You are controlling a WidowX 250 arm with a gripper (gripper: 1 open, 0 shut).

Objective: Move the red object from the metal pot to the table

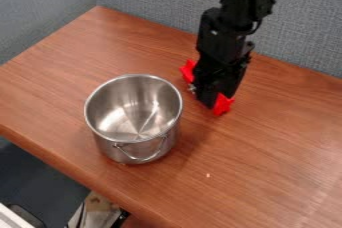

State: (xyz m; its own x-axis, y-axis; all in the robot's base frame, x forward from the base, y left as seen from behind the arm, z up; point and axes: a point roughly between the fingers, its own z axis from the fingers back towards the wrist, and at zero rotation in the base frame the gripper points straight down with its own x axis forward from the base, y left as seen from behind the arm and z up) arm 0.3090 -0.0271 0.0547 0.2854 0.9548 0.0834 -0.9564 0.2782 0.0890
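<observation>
One red grooved bar [223, 104] lies on the wood-grain counter [287, 132], beside the stainless-steel pot [135, 118] and apart from it, probably because its transfer out is essentially done. The pot stands upright, its interior visibly bare, likely placed within the arm's reach. The black robot arm [239, 12] comes down from above, its end effector [206, 93] pointing downward over the bar's middle and hiding part of it; whether its fingers clench the bar or have released it, I cannot tell.
</observation>
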